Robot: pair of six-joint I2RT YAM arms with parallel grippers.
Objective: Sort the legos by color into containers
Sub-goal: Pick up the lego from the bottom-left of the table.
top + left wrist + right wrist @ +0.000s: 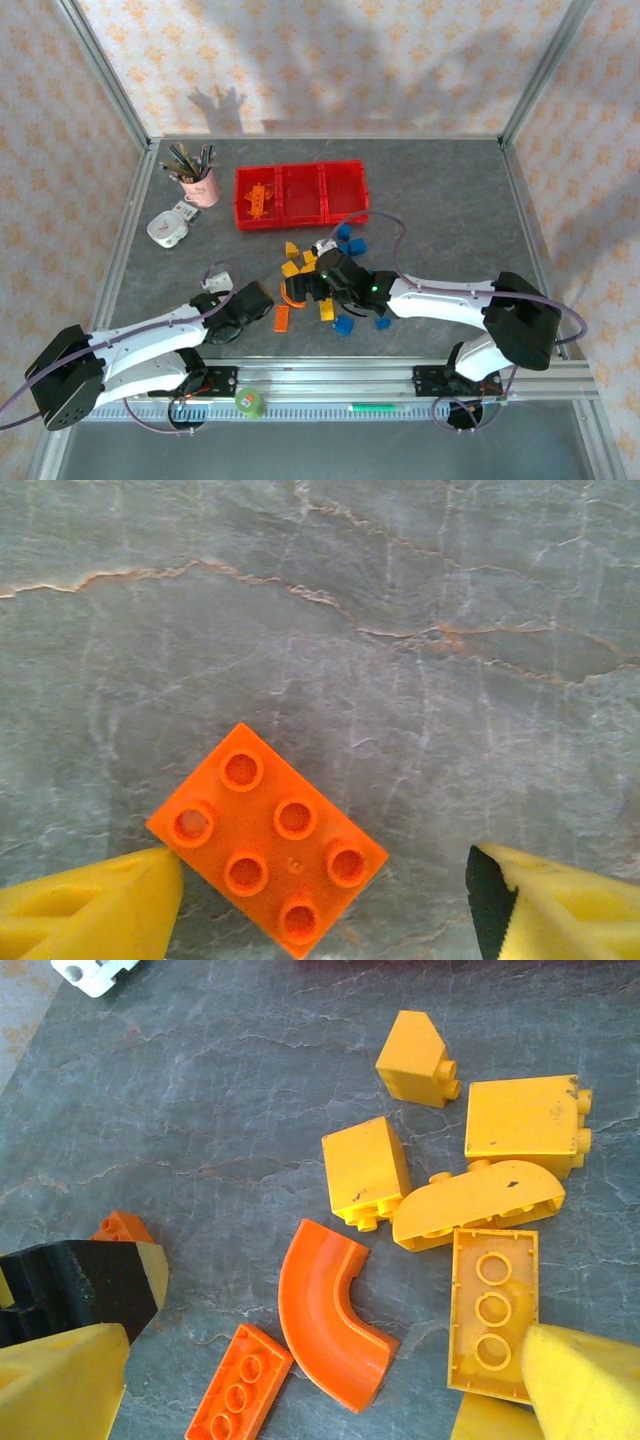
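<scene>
**Orange brick lies slanted under my left pincer**

My left pincer (325, 885) is wide apart and holds nothing. The orange brick (268, 842) lies flat on the bench (400, 600), bumps up, right under it. Its long side runs on a slant, from up-left to down-right, so it does not line up with my grip. It sits very close to one finger (95, 912), maybe touching it, and well apart from the other. I think I need to turn my wrist a bit and slide over before I squeeze.

My right pincer (325, 1350) is apart too, and empty. It hangs over the orange curved piece (325, 1320). An orange flat piece (240, 1388) lies just beside that one. The yellow bricks (500, 1195) crowd one side, so there is little room there.

The red tray (346, 196) stands toward the far side of the bench. Some orange pieces (258, 200) lie in its left bin. The way there looks open. The pink cup (198, 186) stands off to the left of the tray.
</scene>
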